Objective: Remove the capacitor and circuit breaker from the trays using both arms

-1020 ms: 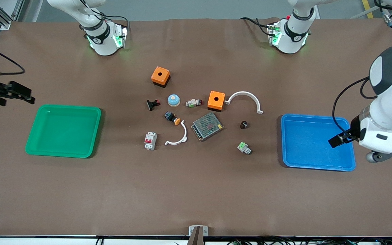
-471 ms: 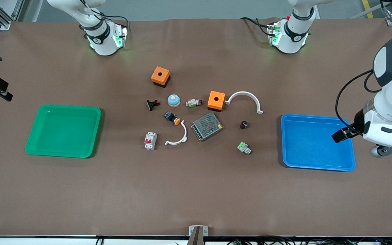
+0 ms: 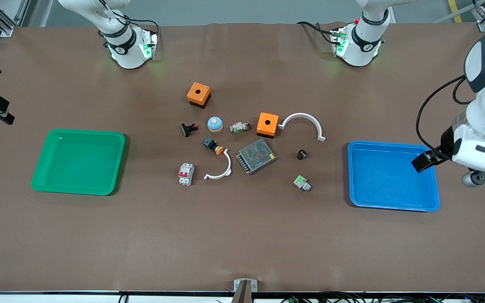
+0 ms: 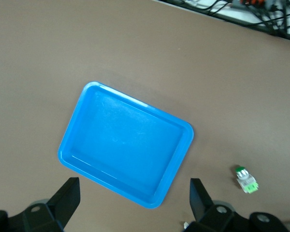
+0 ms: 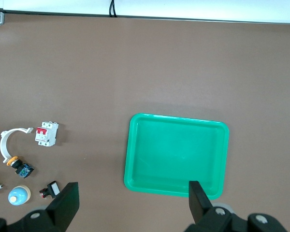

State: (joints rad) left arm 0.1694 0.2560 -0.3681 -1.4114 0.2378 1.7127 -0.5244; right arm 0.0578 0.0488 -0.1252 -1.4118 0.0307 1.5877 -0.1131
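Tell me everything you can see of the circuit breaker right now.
The circuit breaker is a small white-grey rectangular block, plastic by the look, with red switch levers on its upturned face. It lies flat on the brown table, outside both trays, between the green tray and a white curved bracket, close beside that bracket but apart from it. Nothing touches it, no gripper is near it. The right wrist view shows it the same way.

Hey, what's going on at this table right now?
Nothing is being handled. Both trays are empty: the green tray at the right arm's end and the blue tray at the left arm's end. The circuit breaker and the capacitor lie on the table among other small parts between the trays. The left gripper hangs open over the blue tray's outer edge. The right gripper is open, up at the table's edge past the green tray.
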